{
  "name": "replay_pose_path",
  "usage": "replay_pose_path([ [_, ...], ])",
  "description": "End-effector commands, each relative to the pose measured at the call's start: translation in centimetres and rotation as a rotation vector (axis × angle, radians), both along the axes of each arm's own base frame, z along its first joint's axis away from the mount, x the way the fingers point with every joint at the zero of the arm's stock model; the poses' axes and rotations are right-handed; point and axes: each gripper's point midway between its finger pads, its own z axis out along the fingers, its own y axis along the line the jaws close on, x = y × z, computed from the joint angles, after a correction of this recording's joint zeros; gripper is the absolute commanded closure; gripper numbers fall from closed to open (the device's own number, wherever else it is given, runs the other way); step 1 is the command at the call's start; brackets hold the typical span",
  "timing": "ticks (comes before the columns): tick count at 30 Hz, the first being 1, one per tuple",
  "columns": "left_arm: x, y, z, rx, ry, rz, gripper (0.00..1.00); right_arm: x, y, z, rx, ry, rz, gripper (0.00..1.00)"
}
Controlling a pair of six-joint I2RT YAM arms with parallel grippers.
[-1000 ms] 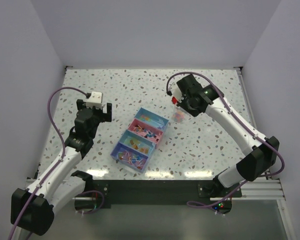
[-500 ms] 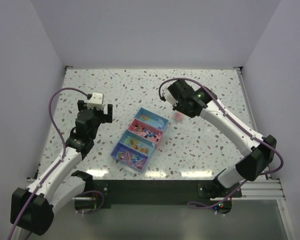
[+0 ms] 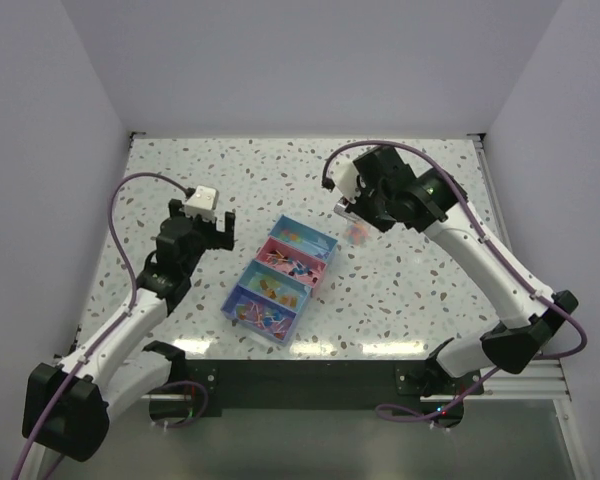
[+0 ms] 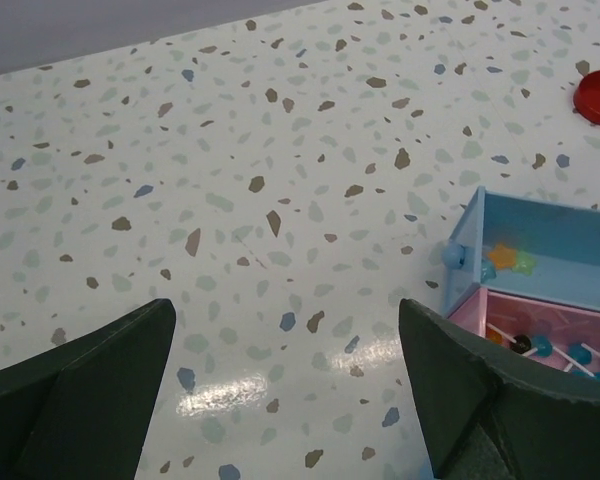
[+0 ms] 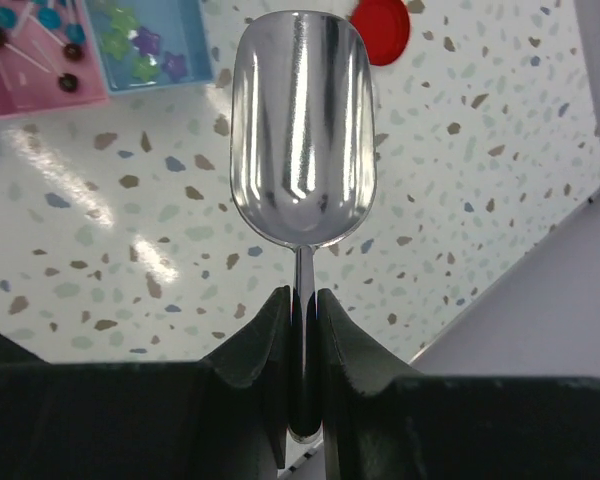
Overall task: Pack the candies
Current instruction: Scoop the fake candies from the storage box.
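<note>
Since a second ago my right arm has lifted at the elbow, its wrist staying over the far right of the table, and my left arm has edged a little toward the tray. My right end effector (image 5: pixel 300 300) is clenched on the thin handle of a metal scoop (image 5: pixel 300 130). The scoop's bowl is bare and shiny, and it hangs above the table (image 4: pixel 230 150). Past the bowl's tip a round red lid (image 5: pixel 380 28) lies flat on the table, near the tray's far end. My left end effector (image 4: pixel 285 310) is released, its fingers spread wide with nothing between them, hovering left of the tray (image 4: pixel 468 245). The candies (image 5: pixel 145 68) lie in the tray's compartments. There are star shapes in the blue end one, balls on sticks in the pink one next to it, and more mixed colours in the two nearer ones.
</note>
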Motion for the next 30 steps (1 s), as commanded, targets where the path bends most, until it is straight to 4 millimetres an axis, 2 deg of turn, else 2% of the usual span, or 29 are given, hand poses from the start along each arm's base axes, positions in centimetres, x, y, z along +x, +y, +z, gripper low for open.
replay_pose_path([
  [1, -0.2, -3.0, -0.4, -0.081, 0.044, -0.132, 0.02, -2.6, 2.5, 0.3, 0.157, 0.118, 0.052, 1.0],
  [6, -0.6, -5.5, -2.3, -0.136, 0.156, -0.24, 0.09, -4.1, 3.5, -1.3, 0.171, 0.249, 0.031, 1.0],
  [7, -0.8, -6.1, -2.5, -0.145, 0.173, -0.272, 0.1, -4.2, 4.2, -1.7, 0.176, 0.283, 0.031, 1.0],
  [8, -0.8, -6.4, -3.4, -0.144, 0.207, -0.283, 0.12, -4.3, 4.3, -1.9, 0.173, 0.298, 0.026, 1.0],
  [11, -0.7, -7.1, -4.6, -0.154, 0.272, -0.305, 0.18, -4.7, 5.2, -3.0, 0.142, 0.368, 0.009, 1.0],
  [12, -0.6, -7.3, -4.6, -0.159, 0.282, -0.307, 0.22, -4.9, 5.2, -3.2, 0.125, 0.386, 0.003, 1.0],
  [20, -0.5, -8.3, -5.8, -0.173, 0.346, -0.346, 0.31, -5.4, 7.7, -5.4, 0.077, 0.515, -0.029, 1.0],
  [26, -1.2, -9.3, -6.7, -0.182, 0.377, -0.391, 0.37, -6.5, 7.7, -6.7, 0.035, 0.589, -0.052, 1.0],
  [30, -1.5, -9.7, -7.1, -0.187, 0.385, -0.406, 0.41, -7.3, 7.0, -7.9, -0.007, 0.632, -0.078, 1.0],
])
